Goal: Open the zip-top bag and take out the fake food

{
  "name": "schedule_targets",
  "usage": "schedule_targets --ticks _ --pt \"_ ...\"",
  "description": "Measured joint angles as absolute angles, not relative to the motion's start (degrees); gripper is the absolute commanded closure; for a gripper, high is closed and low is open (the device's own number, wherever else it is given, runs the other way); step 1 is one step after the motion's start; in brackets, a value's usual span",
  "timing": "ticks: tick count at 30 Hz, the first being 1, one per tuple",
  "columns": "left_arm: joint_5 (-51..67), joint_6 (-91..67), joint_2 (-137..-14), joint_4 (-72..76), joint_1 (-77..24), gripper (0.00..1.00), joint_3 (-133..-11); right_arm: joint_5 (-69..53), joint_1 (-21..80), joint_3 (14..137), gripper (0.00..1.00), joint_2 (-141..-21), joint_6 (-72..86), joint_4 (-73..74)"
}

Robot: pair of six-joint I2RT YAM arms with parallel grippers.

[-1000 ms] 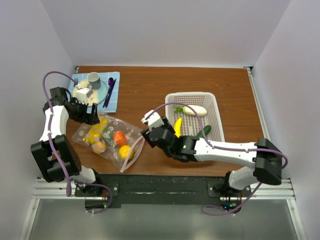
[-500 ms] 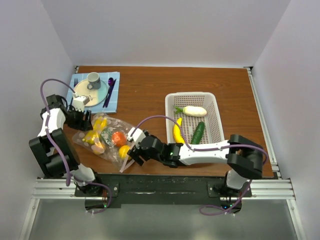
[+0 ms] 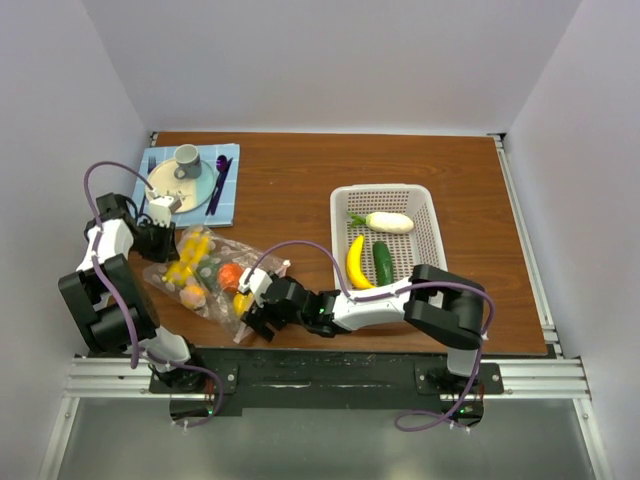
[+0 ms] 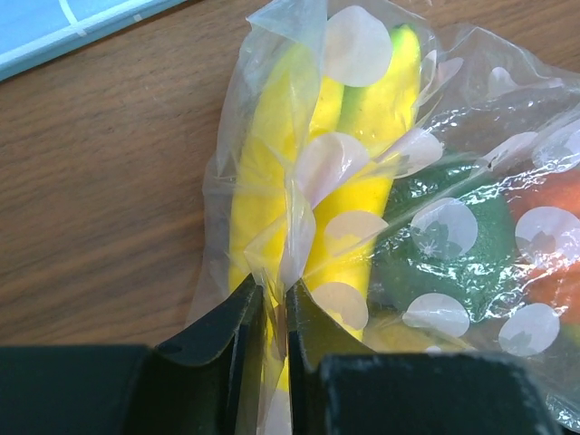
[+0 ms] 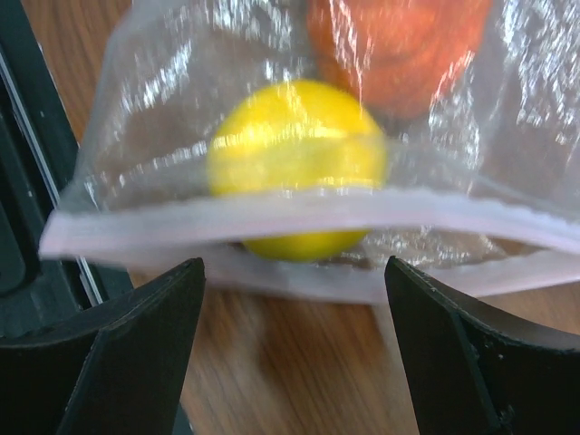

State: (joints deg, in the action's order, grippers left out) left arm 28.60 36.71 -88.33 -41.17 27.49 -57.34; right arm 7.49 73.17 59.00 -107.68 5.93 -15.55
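The zip-top bag [image 3: 205, 278] lies at the front left of the table, clear with pale dots. Fake food shows through it: yellow pieces [image 4: 263, 163], a green piece [image 4: 444, 249], an orange tomato [image 5: 399, 36] and a yellow round fruit [image 5: 294, 145]. My left gripper [image 3: 166, 244] is at the bag's left end, shut on a fold of its plastic [image 4: 288, 245]. My right gripper [image 5: 292, 281] stands open just in front of the pinkish zipper strip [image 5: 272, 222], with a finger on each side and nothing held. The strip's two lips gape slightly.
A white mesh basket [image 3: 432, 215] at right holds a banana [image 3: 355, 262], a cucumber [image 3: 382, 262] and a cream-white piece [image 3: 390, 222]. At the back left a blue cloth [image 3: 228, 205] carries a plate [image 3: 175, 188], a grey cup [image 3: 187, 157] and purple cutlery.
My left gripper has closed on the bag's left end. My right arm has swung from the basket, where the banana now lies, left to the bag's zipper edge, opening wider.
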Motion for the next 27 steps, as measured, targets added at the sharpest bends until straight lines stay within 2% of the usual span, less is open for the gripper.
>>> schedule_targets --ticks 11,17,21,24,25,26,27 --pt "28.91 36.73 -88.33 -40.82 25.78 0.83 -55.94 7.92 71.55 59.61 0.15 -108.25 5.96 -21.91" --pt "29.15 36.71 -88.33 -40.38 25.04 0.84 -54.76 7.42 70.81 62.17 0.15 -112.53 6.33 -23.86" --pt "29.32 36.67 -88.31 -40.36 24.99 0.92 -54.74 6.55 70.65 62.83 0.18 -114.85 6.39 -23.79" --pt "29.34 36.64 -88.31 -40.38 24.97 1.00 -54.74 6.17 70.46 62.83 0.35 -115.20 6.52 -23.75" --pt "29.34 36.62 -88.31 -40.38 24.97 1.00 -54.74 6.04 70.35 62.83 0.49 -115.20 6.76 -23.77" --pt "29.34 36.60 -88.31 -40.40 24.97 1.00 -54.74 5.82 70.22 62.81 0.58 -115.20 7.05 -23.79" --pt "29.32 36.62 -88.31 -40.38 24.97 1.00 -54.74 5.76 70.13 62.74 0.73 -115.15 7.18 -23.79"
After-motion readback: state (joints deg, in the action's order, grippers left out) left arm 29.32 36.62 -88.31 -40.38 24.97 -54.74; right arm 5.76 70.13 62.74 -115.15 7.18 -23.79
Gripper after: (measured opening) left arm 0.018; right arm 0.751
